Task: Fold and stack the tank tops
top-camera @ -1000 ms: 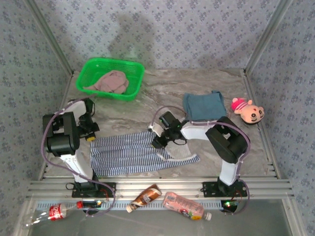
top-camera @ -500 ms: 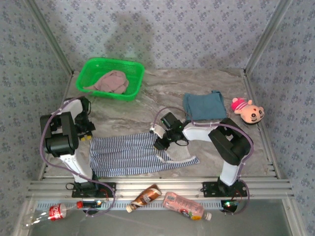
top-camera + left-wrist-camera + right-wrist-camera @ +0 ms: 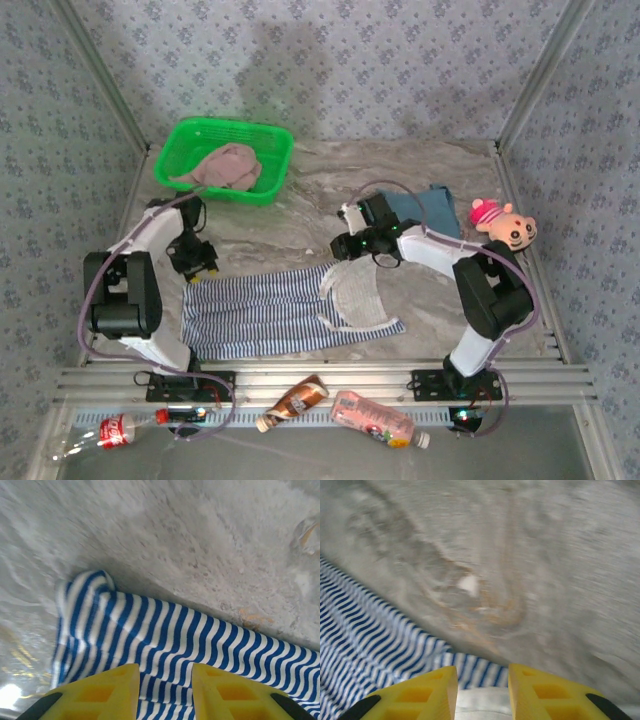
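The navy-and-white striped tank top [image 3: 260, 315] lies flat across the near middle of the table, its right end folded over with the pale inside showing. My left gripper [image 3: 201, 268] hovers open over its far-left corner; striped fabric [image 3: 150, 630] lies under the yellow fingers [image 3: 100, 692], not pinched. My right gripper [image 3: 345, 246] is open just beyond the far-right edge of the striped top [image 3: 370, 630]. Partly under my right arm lies the folded teal-blue tank top [image 3: 437, 203]. The dusty pink tank top [image 3: 228, 165] sits crumpled in the green basket [image 3: 175, 150].
A pink plush toy [image 3: 503, 224] lies at the right edge beside the teal top. Three bottles [image 3: 297, 397] [image 3: 375, 420] [image 3: 110, 432] lie below the table's front rail. Patterned walls close the table in on three sides.
Both grippers went from shut to open, the right one letting go of the striped top's folded-over end. The right gripper moved back and right; the left arm reached farther out. The top's right end now lies folded over.
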Tool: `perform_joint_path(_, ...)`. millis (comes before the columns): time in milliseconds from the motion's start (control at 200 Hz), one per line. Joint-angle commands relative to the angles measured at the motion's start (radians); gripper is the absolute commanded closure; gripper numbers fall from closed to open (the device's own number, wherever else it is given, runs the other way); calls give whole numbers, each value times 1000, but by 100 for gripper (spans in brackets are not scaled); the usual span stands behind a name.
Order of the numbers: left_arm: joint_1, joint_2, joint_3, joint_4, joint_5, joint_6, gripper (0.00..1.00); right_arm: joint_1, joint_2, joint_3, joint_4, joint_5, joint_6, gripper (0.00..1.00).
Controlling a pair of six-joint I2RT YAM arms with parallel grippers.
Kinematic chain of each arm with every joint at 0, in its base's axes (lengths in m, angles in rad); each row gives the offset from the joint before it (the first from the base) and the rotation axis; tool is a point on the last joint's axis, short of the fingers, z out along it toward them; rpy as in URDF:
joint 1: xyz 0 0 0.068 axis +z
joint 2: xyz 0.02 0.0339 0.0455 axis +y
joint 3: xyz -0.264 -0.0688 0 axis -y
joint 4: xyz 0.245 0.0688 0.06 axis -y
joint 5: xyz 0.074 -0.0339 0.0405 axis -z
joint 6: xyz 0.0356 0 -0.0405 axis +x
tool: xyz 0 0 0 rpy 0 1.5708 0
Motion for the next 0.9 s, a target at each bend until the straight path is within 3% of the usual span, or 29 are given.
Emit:
perform_joint_path(0, 3, 29, -58, 51, 39, -32, 67, -10, -20, 19, -87, 148, 109, 65)
perform_joint_path(265, 30, 55, -123, 50, -28, 17, 67, -60, 72, 68, -98, 188, 105, 65)
perform_joint_path(405, 74, 44, -165, 51, -34, 32, 67, -56, 76, 113, -190, 208, 99, 64)
perform_joint_path(545, 100, 37, -190, 59, -29, 43, 67, -53, 39, 55, -262, 207, 129, 63)
perform_joint_path(894, 106, 35, -182, 57, -16, 46, 67, -80, 47, -46, -252, 216, 138, 66)
